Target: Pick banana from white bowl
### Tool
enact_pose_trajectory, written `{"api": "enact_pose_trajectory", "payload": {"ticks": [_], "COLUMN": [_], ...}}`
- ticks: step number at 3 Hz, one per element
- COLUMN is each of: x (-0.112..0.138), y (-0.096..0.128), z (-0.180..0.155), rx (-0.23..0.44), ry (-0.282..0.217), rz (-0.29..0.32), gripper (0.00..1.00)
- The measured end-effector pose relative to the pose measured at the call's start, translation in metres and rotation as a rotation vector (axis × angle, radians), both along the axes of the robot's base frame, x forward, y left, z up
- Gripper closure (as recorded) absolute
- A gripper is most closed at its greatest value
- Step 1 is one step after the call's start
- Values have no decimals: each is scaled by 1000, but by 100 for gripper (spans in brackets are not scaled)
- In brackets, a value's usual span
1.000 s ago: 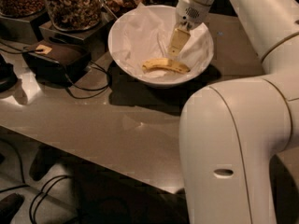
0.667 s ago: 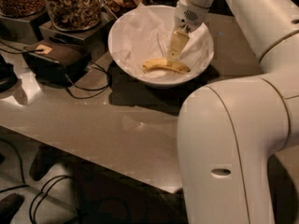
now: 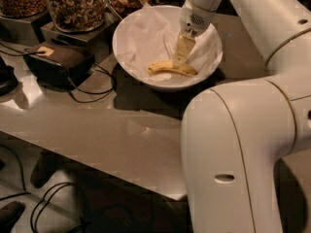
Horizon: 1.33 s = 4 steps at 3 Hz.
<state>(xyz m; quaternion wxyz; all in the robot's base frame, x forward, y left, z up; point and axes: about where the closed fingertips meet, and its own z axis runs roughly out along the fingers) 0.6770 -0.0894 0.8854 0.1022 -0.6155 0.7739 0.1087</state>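
The banana is small, curved and yellow. It lies on crumpled white paper in the front part of the white bowl, stem end to the left. My gripper reaches down into the bowl from the upper right, its tip right at the banana's middle, touching or just above it. The white arm runs up to the top right.
Glass jars of nuts stand on grey stands behind and left of the bowl. A dark device with cables lies to the left. The robot's large white body fills the right foreground. The table's front edge runs diagonally below.
My gripper has dropped a little lower toward the banana. The banana and bowl have not moved.
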Motion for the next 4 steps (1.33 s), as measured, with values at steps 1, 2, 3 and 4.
{"api": "enact_pose_trajectory", "payload": {"ticks": [1, 2, 3, 4], "x": [-1, 1, 2, 3], "y": [0, 3, 3, 2], "z": [-5, -10, -19, -30], "rx": [-3, -10, -13, -16], "ry": [12, 19, 34, 53], "rz": [6, 16, 22, 25], "gripper": [51, 51, 51, 51]}}
